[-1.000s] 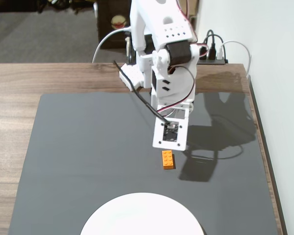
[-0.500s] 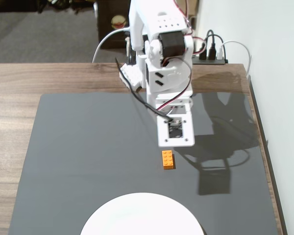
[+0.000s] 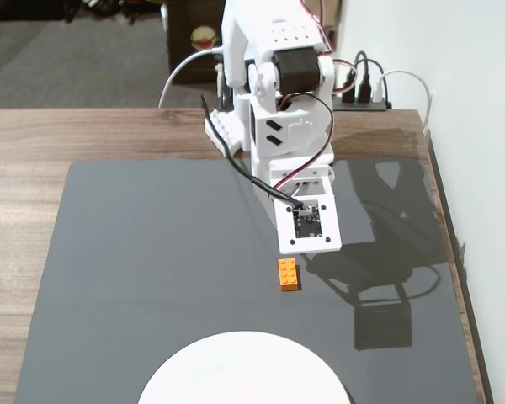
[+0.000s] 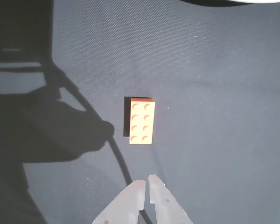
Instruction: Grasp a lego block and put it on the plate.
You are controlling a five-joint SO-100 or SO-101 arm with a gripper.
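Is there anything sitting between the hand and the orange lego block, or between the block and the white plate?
Nothing visible. In the wrist view only bare dark mat separates the hand from the lego block. In the fixed view the mat between the block and the plate is bare too.

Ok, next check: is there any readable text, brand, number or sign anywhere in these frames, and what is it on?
None can be read.
The lego block: its studs show no legible lettering in the wrist view.
The plate: plain white, unmarked.
The arm and the black mat: no visible print.
The round object on the dark cabinet at the top of the fixed view: too small and blurred to tell.
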